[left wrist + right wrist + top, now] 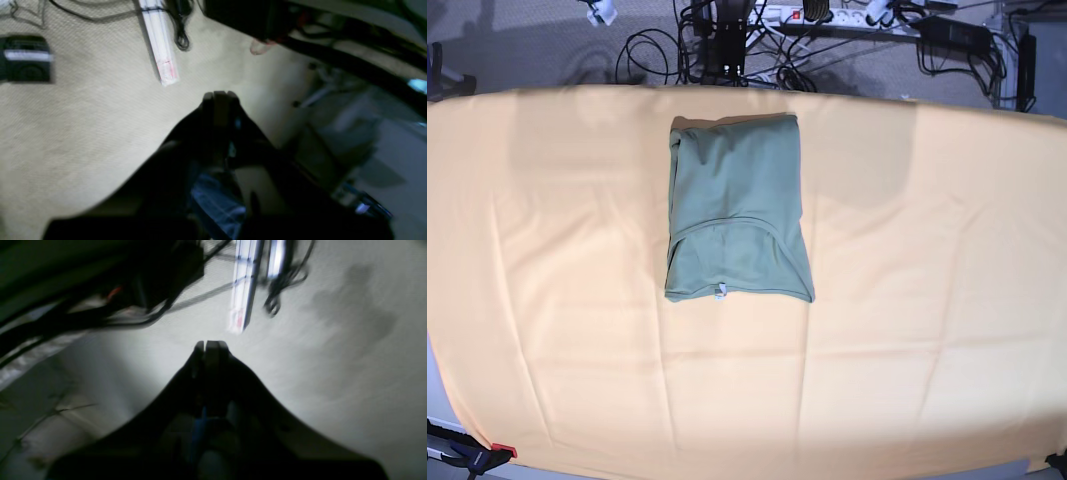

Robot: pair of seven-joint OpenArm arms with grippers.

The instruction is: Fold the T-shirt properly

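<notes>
The sage-green T-shirt (737, 205) lies folded into a compact rectangle on the table, slightly left of centre and toward the far edge. Its neckline and small pale tag (721, 292) face the near side. Only small parts of both arms show in the base view. In the left wrist view my left gripper (220, 96) is shut with nothing between its fingers, and it hangs over beige carpet off the table. My right gripper (210, 345) is also shut and empty, over grey carpet. The T-shirt appears in neither wrist view.
A large yellow-orange cloth (927, 300) covers the whole table. Cables and a power strip (827, 15) lie on the floor behind it. A white power strip (160, 43) and a black box (25, 58) sit on the carpet. A red clamp (497, 452) grips the near-left corner.
</notes>
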